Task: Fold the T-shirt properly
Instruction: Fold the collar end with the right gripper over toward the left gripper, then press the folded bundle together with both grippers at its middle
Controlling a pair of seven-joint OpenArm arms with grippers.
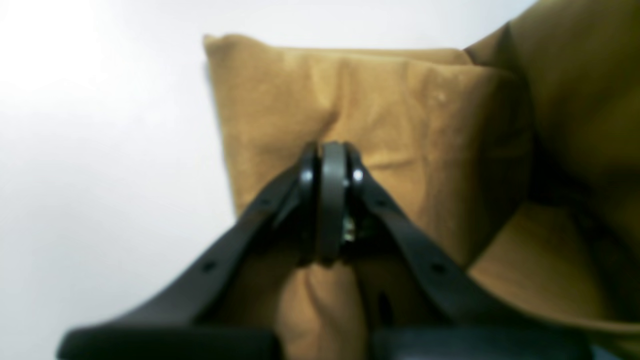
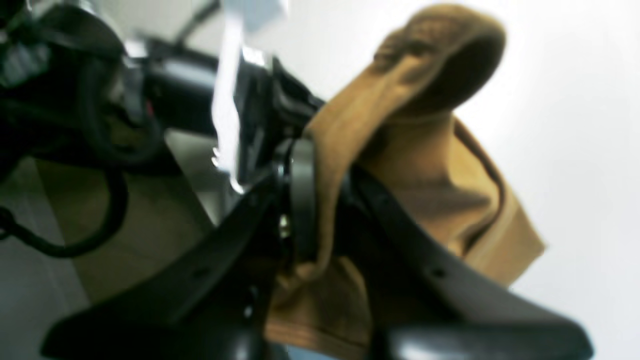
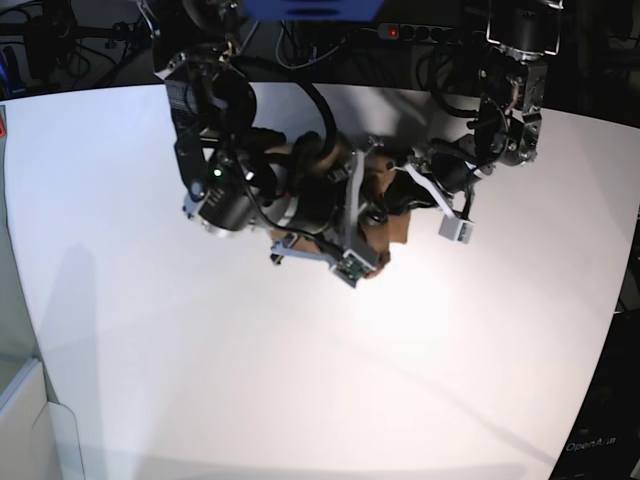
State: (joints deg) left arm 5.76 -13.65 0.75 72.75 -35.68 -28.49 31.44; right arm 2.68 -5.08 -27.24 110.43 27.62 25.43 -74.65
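The table (image 3: 150, 330) is bare white around the two arms, which crowd together over its far middle and hide most of the shirt (image 3: 398, 232) from the base view. Ahead of the left gripper (image 1: 332, 150) the shirt lies as a folded stack with a squared corner, and the jaws are pressed together with a ridge of cloth between them, probably to carry the layer over. The right gripper (image 2: 327, 165) is clamped on a bunched edge that loops above its tips, seemingly keeping the other side taut.
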